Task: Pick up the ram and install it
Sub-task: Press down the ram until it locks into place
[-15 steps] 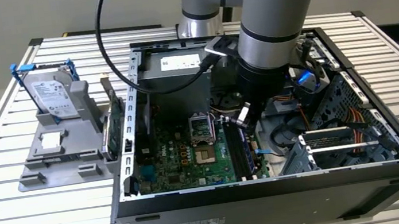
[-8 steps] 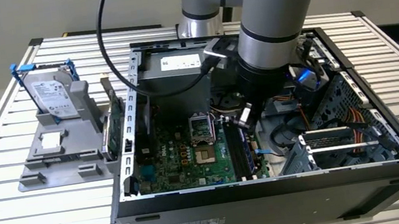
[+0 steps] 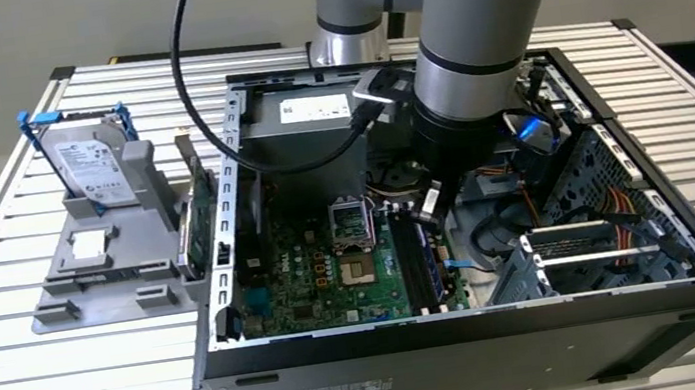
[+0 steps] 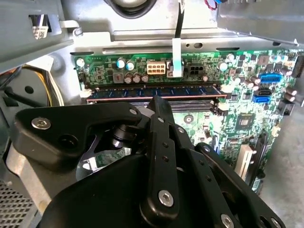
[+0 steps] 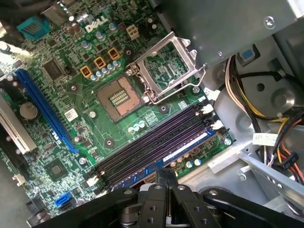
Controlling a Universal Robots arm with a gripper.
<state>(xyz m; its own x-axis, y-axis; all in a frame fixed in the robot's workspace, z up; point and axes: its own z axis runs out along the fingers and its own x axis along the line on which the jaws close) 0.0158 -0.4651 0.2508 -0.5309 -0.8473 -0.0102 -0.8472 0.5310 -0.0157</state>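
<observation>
Reaching down into the open computer case, the arm carries its end effector just above the motherboard, over the bank of memory slots. The ram, a dark blue stick with a pale label, sits in the outermost slot, next to the board's edge; in the second wrist view it lies lengthwise in that slot, directly beyond the tip of the black fingers. Those fingers look drawn together into a narrow tip with nothing pinched between them, close to or touching the stick's top edge; contact cannot be judged. The other slots beside it appear unfilled. An open processor socket lies near the slots. On the slatted counter at the exterior view's left, a grey holder props up a hard drive with blue rails.
</observation>
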